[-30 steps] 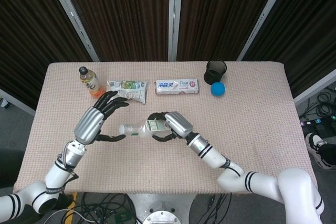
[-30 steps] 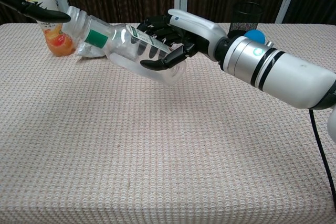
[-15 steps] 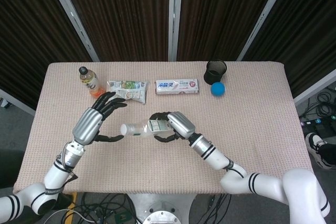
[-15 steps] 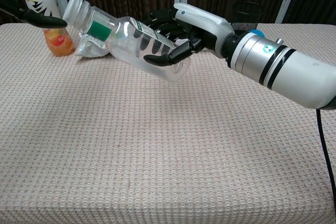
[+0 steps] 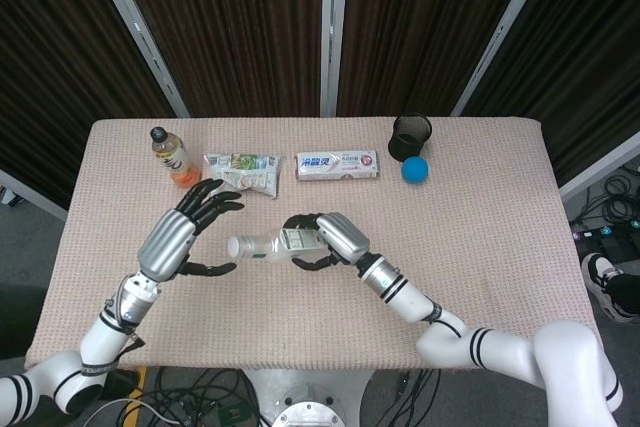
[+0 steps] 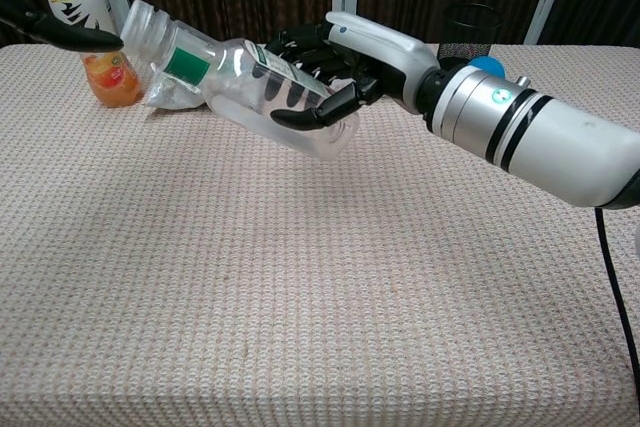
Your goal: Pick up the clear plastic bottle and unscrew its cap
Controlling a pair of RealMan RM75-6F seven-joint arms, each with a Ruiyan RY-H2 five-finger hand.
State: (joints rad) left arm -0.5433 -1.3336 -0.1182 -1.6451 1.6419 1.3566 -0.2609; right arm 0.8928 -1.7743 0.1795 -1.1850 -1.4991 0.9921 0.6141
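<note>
Above the middle of the pink woven-cloth bench (image 5: 480, 237), the right robot hand (image 5: 325, 240) holds the clear plastic bottle with a green-and-white label (image 6: 245, 87) clear of the surface. Its dark fingers (image 6: 300, 115) wrap around the lower body and base, which leaves the neck and the white screw cap (image 5: 235, 246) free. The bottle lies nearly on its side, cap end raised a little and pointing away from the right robot hand toward the left one; that attitude seems chosen to present the cap for twisting.

The left robot hand (image 5: 185, 234) is wide, with nothing in it: upper fingers spread above and beyond the cap, thumb (image 6: 72, 37) reaching in below. In the chest view the thumb tip sits just beside the cap's rim; whether it touches cannot be told. The pick-up looks done, and the unscrewing is judged not yet begun, since the cap is on and unpinched.

Beyond the left robot hand, near the far edge, stand a small orange-drink bottle with a black cap (image 5: 168, 156) and a crinkled printed snack packet (image 5: 241, 168). Beyond the right robot hand lie a white toothpaste box (image 5: 337, 164), a black mesh cup (image 5: 410, 136) and a blue ball (image 5: 415, 169).
</note>
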